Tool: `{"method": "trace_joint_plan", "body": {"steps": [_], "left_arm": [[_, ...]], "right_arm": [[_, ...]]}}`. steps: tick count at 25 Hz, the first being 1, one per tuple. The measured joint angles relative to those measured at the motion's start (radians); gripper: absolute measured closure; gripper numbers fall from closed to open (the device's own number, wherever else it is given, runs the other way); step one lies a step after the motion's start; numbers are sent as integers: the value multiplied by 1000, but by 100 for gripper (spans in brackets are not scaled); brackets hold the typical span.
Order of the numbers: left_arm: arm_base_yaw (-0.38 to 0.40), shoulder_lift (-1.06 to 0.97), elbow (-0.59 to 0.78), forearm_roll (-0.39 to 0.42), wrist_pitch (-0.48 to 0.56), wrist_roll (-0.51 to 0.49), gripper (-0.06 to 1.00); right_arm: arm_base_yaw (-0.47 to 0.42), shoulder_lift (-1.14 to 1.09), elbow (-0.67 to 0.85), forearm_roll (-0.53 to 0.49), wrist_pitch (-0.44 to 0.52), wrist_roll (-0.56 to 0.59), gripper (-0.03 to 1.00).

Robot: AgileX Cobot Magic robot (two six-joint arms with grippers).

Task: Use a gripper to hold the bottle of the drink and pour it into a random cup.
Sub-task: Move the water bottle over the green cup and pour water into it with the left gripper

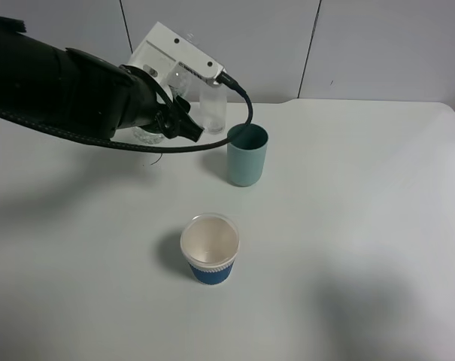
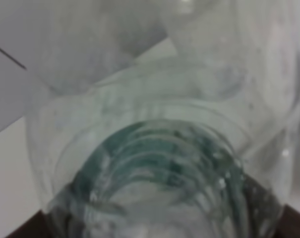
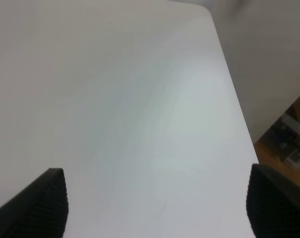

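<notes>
While the left hand (image 1: 176,119) is pressed onto the bottle (image 2: 154,163) — dark jaw tips show on either side of its ribbed clear wall — the grasp looks made. This is close to the far edge of the counter (image 1: 362,226), just beside a tall clear glass (image 1: 212,105). The teal cup (image 1: 247,154) stands near, toward the middle, and a paper cup (image 1: 210,248) sits closer to the front edge. Carrying, tilting and pouring seem left to do. The right hand (image 3: 159,208) hangs spread over the right edge — idle.
</notes>
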Motion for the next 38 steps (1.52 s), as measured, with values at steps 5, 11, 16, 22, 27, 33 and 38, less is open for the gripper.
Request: {"method": "trace_joint_plan", "body": {"steps": [5,11,16,22,27,33,38], "left_arm": [[-33,10,-9,14,-6,18,42],[-54,10,-9,25,-75,18,42],[-60,10,-9,37,-88,-32,42],[-88,25,-51,4,-114,3,42],[-92,60,-101,-84,-139,131,42],[-99,104,-129,-123,-170,249,42],[-107,132,-137,-129,-189,328,42]], "right_arm": [[0,0,0,0,0,0,23],[0,0,0,0,0,0,23],[0,0,0,0,0,0,23],[0,0,0,0,0,0,23],[0,0,0,0,0,0,23],[0,0,0,0,0,0,23],[0,0,0,0,0,0,23]]}}
